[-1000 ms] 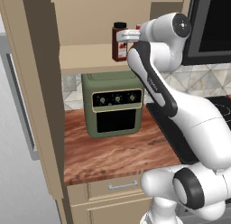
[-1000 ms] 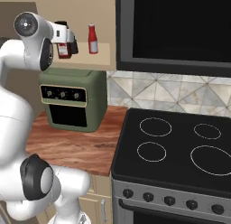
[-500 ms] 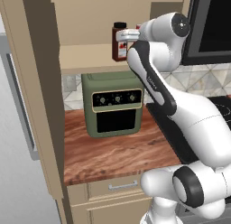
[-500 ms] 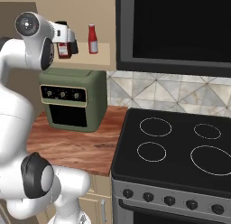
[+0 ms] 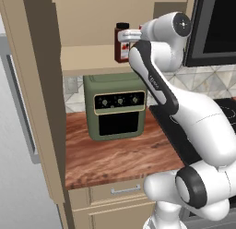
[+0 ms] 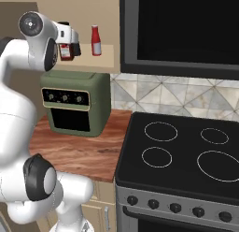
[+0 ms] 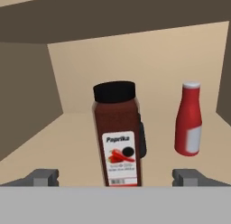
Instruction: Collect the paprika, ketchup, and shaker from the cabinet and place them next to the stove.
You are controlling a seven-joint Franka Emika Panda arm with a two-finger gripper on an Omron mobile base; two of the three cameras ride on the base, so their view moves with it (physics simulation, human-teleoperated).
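The paprika (image 7: 118, 137), a tall dark jar with a black cap and a white label, stands on the cabinet shelf (image 7: 54, 142) straight ahead of my gripper (image 7: 116, 178). The gripper is open, with one fingertip (image 7: 43, 177) on each side of the jar and neither touching it. The red ketchup (image 7: 188, 119) stands to the jar's right. A black sliver of the shaker (image 7: 142, 139) shows behind the jar. From the base, my gripper (image 5: 125, 36) is at the paprika (image 5: 121, 45) in the cabinet (image 5: 87, 59). The ketchup (image 6: 96, 40) stands clear, and the stove (image 6: 186, 147) lies below right.
An olive-green toaster oven (image 6: 74, 102) sits on the wooden counter (image 6: 79, 151) under the shelf, left of the stove. A dark appliance front (image 6: 182, 30) hangs above the stove. The cabinet's tall side wall (image 5: 41, 99) stands at the left.
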